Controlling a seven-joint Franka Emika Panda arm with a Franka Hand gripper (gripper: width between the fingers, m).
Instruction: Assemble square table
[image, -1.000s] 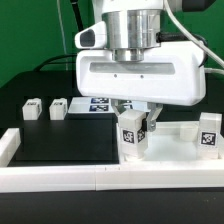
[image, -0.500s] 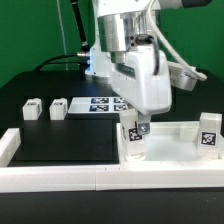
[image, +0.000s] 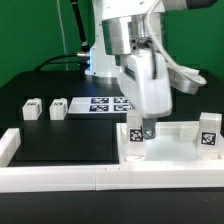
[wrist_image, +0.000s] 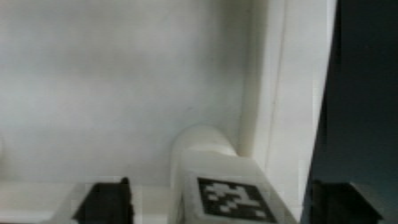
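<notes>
1. Gripper: I see the arm's two-finger gripper (image: 143, 128) lowered over one short white tagged leg (image: 135, 146). In the wrist view a dark finger (wrist_image: 111, 200) stands on each side of this leg (wrist_image: 222, 180). I read the jaws as closed on the leg, gripping it.
2. Square table: the white plastic square slab with raised rim (image: 175, 147) lies at the exterior view's right. The leg stands upright on its near corner.
3. A second upright white leg (image: 209, 134) stands at the slab's right corner.
4. Two more white legs (image: 32, 109) (image: 58, 107) lie on the black work surface (image: 60, 145), well apart from the slab, beside the marker board (image: 100, 103).
</notes>
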